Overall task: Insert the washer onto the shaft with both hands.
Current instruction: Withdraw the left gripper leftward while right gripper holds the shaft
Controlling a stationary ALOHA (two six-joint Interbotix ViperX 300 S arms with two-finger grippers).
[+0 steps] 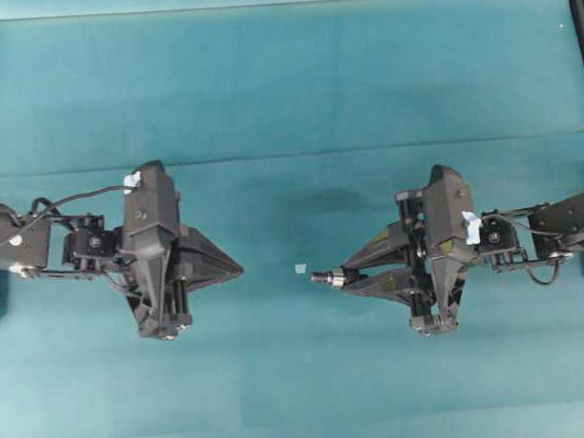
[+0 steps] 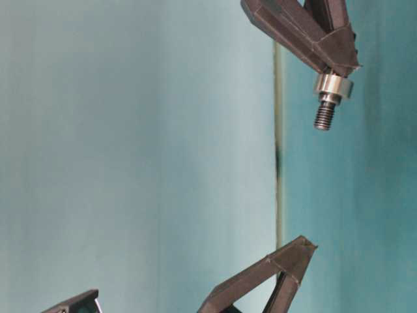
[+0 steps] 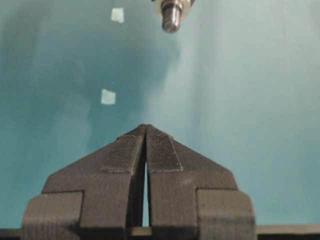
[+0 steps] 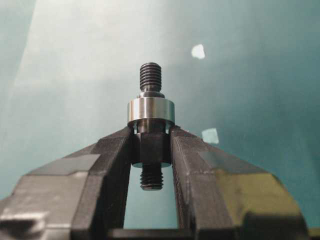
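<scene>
Washer (image 4: 150, 110) sits on the shaft (image 4: 151, 145), ringing it just above the tips of the right gripper (image 4: 151, 137). That gripper pinches the dark middle block of the shaft between its two fingers (image 4: 112, 155), with one threaded end sticking out past the washer and the other threaded end showing in the gap behind the tips. In the overhead view the right gripper (image 1: 348, 276) points toward the middle of the teal bench (image 1: 284, 99), and the shaft (image 1: 326, 277) pokes out of its tip toward the left arm. The table-level view shows the silvery washer (image 2: 333, 85) snug against the fingertips and the thread beyond it.

The left gripper (image 3: 145, 131) is pressed together, its tips touching, with nothing between them. It (image 1: 237, 270) faces the right one across a gap and is apart from the shaft. From its wrist camera the shaft end (image 3: 172, 15) shows at the top edge.

Two pale tape scraps (image 3: 108, 96) lie on the bench between the grippers.
</scene>
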